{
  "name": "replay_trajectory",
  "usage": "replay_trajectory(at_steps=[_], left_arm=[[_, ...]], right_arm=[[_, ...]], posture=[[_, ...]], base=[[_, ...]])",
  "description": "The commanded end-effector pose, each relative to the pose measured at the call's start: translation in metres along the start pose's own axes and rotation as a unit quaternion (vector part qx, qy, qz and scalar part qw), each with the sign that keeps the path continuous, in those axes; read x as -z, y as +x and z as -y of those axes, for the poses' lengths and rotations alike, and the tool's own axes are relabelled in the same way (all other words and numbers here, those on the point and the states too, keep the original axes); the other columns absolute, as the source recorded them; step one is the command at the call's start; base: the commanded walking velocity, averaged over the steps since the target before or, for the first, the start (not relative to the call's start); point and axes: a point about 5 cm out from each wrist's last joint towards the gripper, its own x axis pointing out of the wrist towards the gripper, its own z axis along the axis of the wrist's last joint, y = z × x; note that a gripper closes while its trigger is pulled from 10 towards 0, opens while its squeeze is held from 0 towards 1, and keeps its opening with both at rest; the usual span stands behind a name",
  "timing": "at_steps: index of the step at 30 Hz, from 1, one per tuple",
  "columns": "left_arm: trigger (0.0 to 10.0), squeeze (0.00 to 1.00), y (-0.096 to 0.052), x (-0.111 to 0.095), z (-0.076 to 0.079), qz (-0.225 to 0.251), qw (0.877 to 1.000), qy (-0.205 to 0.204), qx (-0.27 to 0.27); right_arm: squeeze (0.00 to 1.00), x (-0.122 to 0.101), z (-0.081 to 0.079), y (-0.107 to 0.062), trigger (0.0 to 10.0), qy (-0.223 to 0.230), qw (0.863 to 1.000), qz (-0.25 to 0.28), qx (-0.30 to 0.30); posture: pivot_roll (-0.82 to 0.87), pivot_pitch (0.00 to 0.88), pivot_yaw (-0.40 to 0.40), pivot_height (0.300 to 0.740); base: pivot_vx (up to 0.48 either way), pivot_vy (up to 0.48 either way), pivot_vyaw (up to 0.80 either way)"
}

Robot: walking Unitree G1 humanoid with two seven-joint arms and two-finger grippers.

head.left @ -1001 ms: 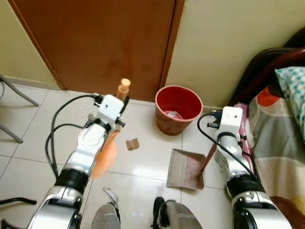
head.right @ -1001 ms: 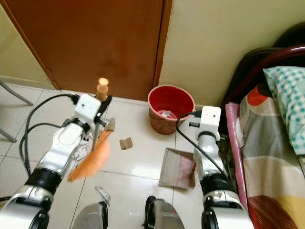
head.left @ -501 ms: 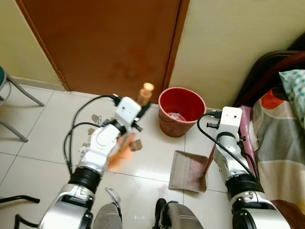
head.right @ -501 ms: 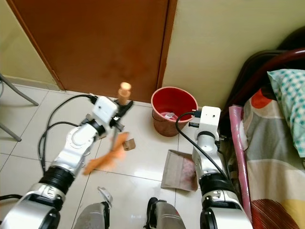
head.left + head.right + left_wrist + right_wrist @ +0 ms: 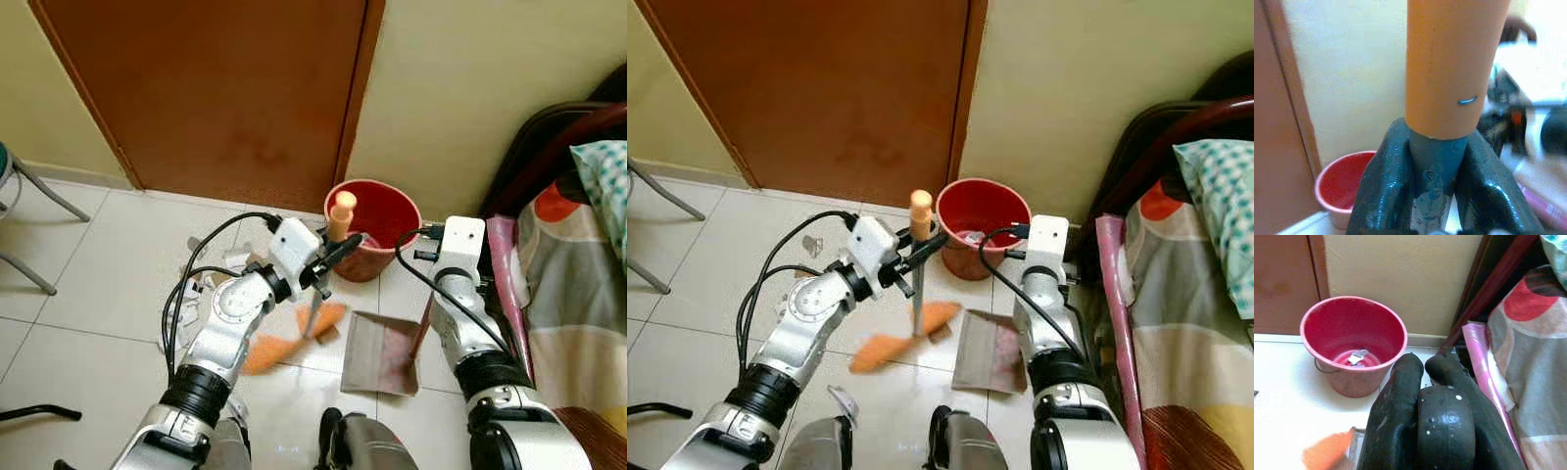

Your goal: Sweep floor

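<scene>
The left hand (image 5: 338,253) is closed around the upper part of the broom (image 5: 917,277), its two black fingers (image 5: 1386,191) pressing the grey shaft from either side just under the orange grip at the broom's top. From the hand, the shaft runs nearly straight down to the floor (image 5: 108,294), close to upright, with the orange cap just above the fingers. The orange bristles (image 5: 896,337) lie below the hand on the tiles, spread in a long strip that runs from nearer the robot's feet up toward the dustpan (image 5: 380,352), their far end touching or just beside the pan's open edge. A small brown scrap (image 5: 940,334) sits by that end of the bristles.

The right hand (image 5: 1422,382) has its fingers closed on a dark rounded handle, seen in the right wrist view; the dustpan's reddish stem (image 5: 423,328) runs down from it to the pan, which lies flat on the floor below and inward of that hand. The red bucket (image 5: 370,227) stands against the wall beyond both hands, between them, with bits of litter in its bottom. Pale scraps (image 5: 201,294) lie on the tiles behind the left arm.
</scene>
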Motion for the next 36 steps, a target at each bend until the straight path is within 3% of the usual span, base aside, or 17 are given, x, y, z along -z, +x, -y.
replay_trajectory(at_steps=[1,3,5,7,8,9,10,14,21,22,29,32,36], left_arm=[[10.0,0.00,0.005,-0.004,0.007,0.026,0.998,-0.055,0.003],[10.0,0.00,0.007,-0.007,0.005,0.036,0.997,-0.072,-0.008],[10.0,0.00,0.009,-0.015,-0.009,0.063,0.991,-0.094,-0.068],[10.0,0.00,0.009,-0.016,-0.011,0.066,0.991,-0.094,-0.075],[10.0,0.00,0.006,-0.020,-0.023,0.073,0.987,-0.091,-0.108],[10.0,0.00,0.006,-0.020,-0.023,0.073,0.987,-0.091,-0.108],[10.0,0.00,0.000,-0.023,-0.037,0.078,0.983,-0.085,-0.143],[10.0,0.00,-0.018,-0.033,-0.065,0.083,0.974,-0.069,-0.200],[10.0,0.00,-0.047,-0.045,-0.096,0.081,0.963,-0.017,-0.258],[10.0,0.00,-0.059,-0.045,-0.103,0.074,0.960,-0.002,-0.270],[10.0,0.00,-0.083,-0.025,-0.097,0.029,0.961,0.008,-0.273],[10.0,0.00,-0.096,-0.007,-0.084,-0.005,0.963,0.012,-0.269],[10.0,0.00,-0.106,0.009,-0.074,-0.031,0.963,0.008,-0.268]], right_arm=[[0.00,0.010,-0.005,-0.002,10.0,0.000,1.000,-0.028,-0.011],[0.00,0.010,-0.007,-0.002,10.0,0.000,0.999,-0.028,-0.015],[0.00,0.009,-0.012,-0.003,10.0,0.003,0.999,-0.030,-0.025],[0.00,0.009,-0.012,-0.003,10.0,0.004,0.999,-0.031,-0.026],[0.00,0.009,-0.014,-0.003,10.0,0.004,0.999,-0.031,-0.030],[0.00,0.009,-0.014,-0.003,10.0,0.004,0.999,-0.031,-0.030],[0.00,0.010,-0.014,-0.004,10.0,0.006,0.999,-0.033,-0.033],[0.00,0.011,-0.014,-0.004,10.0,0.003,0.999,-0.034,-0.038],[0.00,0.014,-0.011,-0.003,10.0,-0.024,0.998,-0.040,-0.048],[0.00,0.016,-0.011,-0.003,10.0,-0.019,0.996,-0.057,-0.060],[0.00,0.033,-0.012,-0.003,10.0,0.002,0.988,-0.121,-0.101],[0.00,0.034,-0.025,-0.005,10.0,-0.027,0.979,-0.127,-0.160],[0.00,0.030,-0.037,-0.006,10.0,-0.070,0.972,-0.113,-0.193]], posture=[[0.08,0.138,-0.058,0.740],[0.08,0.138,-0.060,0.740],[0.08,0.139,-0.063,0.740],[0.08,0.139,-0.063,0.740],[0.08,0.139,-0.063,0.740],[0.08,0.139,-0.063,0.740],[0.07,0.139,-0.065,0.740],[0.07,0.142,-0.065,0.740],[0.07,0.144,-0.056,0.740],[0.07,0.144,-0.056,0.740],[0.07,0.143,-0.042,0.740],[0.07,0.135,-0.030,0.740],[0.06,0.128,-0.028,0.740]], base=[[0.000,0.000,0.00],[0.000,0.000,0.00],[0.000,0.000,0.00],[0.000,0.000,0.00],[0.000,0.000,0.00],[0.000,0.000,0.00],[0.000,0.000,0.00],[0.000,0.000,0.00],[0.000,0.000,0.00],[0.000,0.000,0.00],[0.000,0.000,0.00],[0.000,0.000,0.00],[0.000,0.000,0.00]])
